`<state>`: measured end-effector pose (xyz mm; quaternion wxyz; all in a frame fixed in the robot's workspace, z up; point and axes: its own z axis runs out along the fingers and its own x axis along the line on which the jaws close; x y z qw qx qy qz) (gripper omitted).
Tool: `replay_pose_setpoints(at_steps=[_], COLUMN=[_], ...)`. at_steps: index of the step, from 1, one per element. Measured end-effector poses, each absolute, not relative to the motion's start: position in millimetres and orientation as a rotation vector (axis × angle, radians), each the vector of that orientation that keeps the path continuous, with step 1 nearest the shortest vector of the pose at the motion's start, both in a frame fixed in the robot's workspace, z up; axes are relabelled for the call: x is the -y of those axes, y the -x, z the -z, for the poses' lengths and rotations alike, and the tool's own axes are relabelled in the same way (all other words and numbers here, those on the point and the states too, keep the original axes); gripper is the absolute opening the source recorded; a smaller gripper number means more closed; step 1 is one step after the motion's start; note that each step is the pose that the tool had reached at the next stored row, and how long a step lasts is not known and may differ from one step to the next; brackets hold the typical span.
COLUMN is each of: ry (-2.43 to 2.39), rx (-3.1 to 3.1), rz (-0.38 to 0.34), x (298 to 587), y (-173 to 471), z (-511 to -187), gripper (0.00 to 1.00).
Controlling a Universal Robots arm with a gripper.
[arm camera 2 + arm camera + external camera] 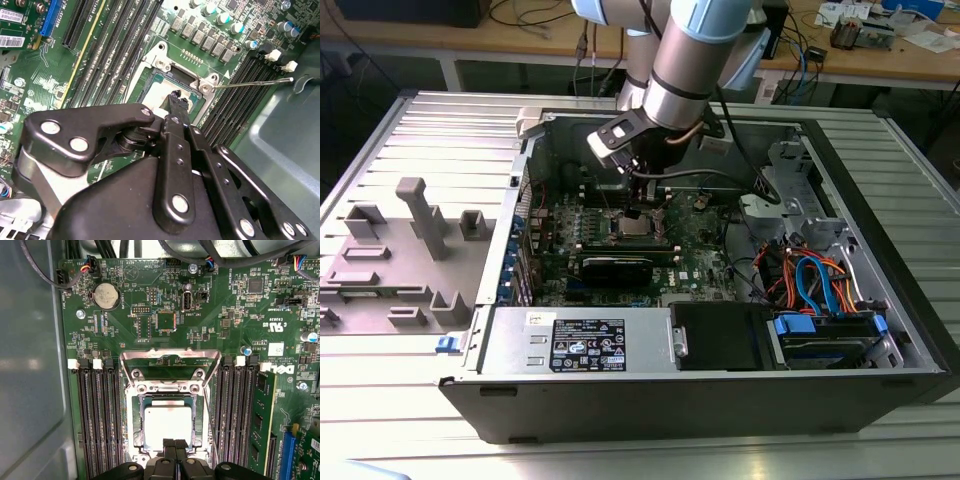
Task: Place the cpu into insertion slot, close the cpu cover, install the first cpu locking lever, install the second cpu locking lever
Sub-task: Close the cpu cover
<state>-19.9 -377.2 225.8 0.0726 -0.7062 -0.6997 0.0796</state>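
The cpu [167,426], a dull silver square, lies flat in the insertion slot [138,426] on the green board. The cpu cover [170,354], a thin metal frame, stands raised on its hinge at the slot's far side. My gripper [175,446] is shut, its two black fingertips pressed together right at the near edge of the cpu with nothing seen between them. In the second wrist view the fingertips [178,100] hang over the slot [165,82], and a thin locking lever [250,83] sticks out sideways. From outside, the gripper [642,205] hovers just above the slot [638,226].
Long black memory slots [97,415] flank the socket on both sides. The open computer case [880,330] has walls all around, with cables and a drive bay [820,290] at the exterior view's right. A grey fixture tray [410,250] lies outside at the exterior view's left.
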Motion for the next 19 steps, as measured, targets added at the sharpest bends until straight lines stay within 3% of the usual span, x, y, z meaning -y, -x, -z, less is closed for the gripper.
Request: replay_pose_setpoints(at_steps=[12, 19], ry=[2.12, 2.16], rx=[2.144, 2.228], rz=[-0.204, -0.085], x=[377.2, 377.2], y=[19.8, 20.0], z=[-237.4, -237.4], gripper=[0.11, 0.11])
